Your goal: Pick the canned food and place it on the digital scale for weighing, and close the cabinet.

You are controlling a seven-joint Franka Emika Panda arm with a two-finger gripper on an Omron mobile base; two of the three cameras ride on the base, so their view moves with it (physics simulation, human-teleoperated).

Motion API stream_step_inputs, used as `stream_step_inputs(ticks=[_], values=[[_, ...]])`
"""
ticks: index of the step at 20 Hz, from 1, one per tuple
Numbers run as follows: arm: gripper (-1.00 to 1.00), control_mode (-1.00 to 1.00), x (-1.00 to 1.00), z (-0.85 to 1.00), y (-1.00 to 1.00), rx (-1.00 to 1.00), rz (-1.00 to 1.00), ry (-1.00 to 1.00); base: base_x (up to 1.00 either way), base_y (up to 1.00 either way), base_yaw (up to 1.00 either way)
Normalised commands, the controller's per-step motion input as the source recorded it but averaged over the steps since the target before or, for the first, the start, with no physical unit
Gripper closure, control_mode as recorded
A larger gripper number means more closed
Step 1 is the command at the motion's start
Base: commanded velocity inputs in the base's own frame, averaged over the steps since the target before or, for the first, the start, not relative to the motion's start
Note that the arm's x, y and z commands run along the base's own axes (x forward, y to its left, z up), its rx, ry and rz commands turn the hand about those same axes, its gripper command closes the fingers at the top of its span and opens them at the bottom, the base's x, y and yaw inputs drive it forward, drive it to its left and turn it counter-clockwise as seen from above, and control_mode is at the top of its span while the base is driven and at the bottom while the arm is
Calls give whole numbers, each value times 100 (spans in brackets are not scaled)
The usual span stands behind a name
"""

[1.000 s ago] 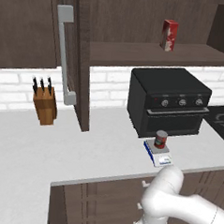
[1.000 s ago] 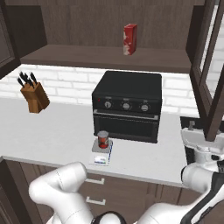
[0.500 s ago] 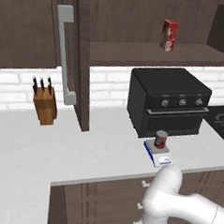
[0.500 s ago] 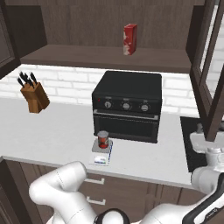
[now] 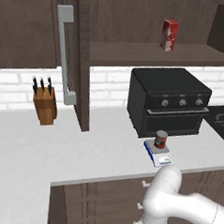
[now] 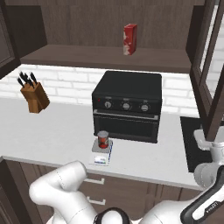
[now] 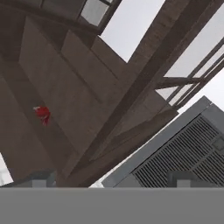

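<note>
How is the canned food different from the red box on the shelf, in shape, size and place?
The canned food is a short round cylinder; the red box is taller and rectangular. The canned food stands on the digital scale on the counter, in front of the oven; the red box stands higher, on the open cabinet shelf. Both are red and upright.

No words or numbers can be read here. The canned food (image 5: pixel 161 139) label and the red box (image 6: pixel 130 39) are too blurry.
</note>
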Motion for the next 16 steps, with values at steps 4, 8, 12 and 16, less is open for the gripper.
stream_step_inputs(ticks=[4, 8, 12, 16], values=[[-100, -100, -1, 7, -20, -8, -9, 31, 0, 0, 0], [-100, -100, 0, 31, 1, -12, -4, 3, 0, 0, 0], [-100, -100, 0, 30, 59, -16, 0, -25, 0, 0, 0], [-100, -100, 0, 14, 100, -15, 8, -39, 0, 0, 0]])
